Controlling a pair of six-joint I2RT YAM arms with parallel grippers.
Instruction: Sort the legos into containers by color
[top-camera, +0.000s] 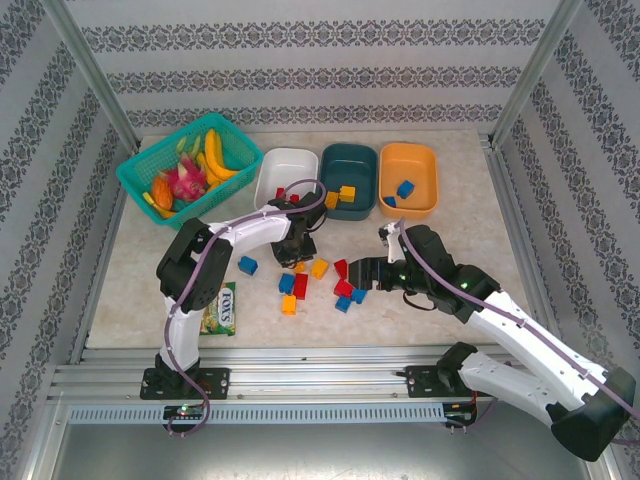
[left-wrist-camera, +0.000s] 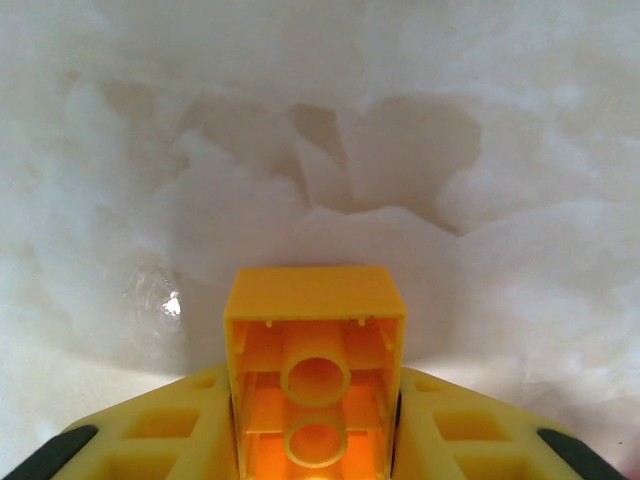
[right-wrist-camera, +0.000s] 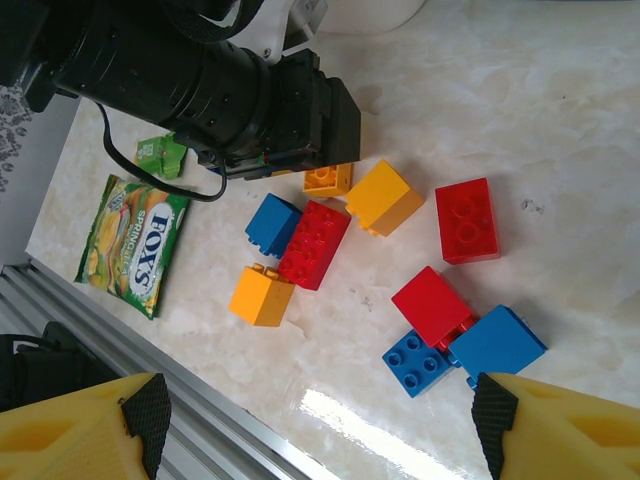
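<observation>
Robot lab test booth, aluminium frame (top-camera: 300, 378), patterned wall panels (top-camera: 300, 60)

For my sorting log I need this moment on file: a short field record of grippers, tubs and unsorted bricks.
left gripper: shut on a yellow brick
right gripper: open, empty, by the loose bricks
white tub: red bricks, partly behind the left arm
teal tub: yellow bricks
orange tub: two blue bricks
unsorted: about ten red, blue and yellow ones on the table
other: fruit basket, snack packet
</observation>
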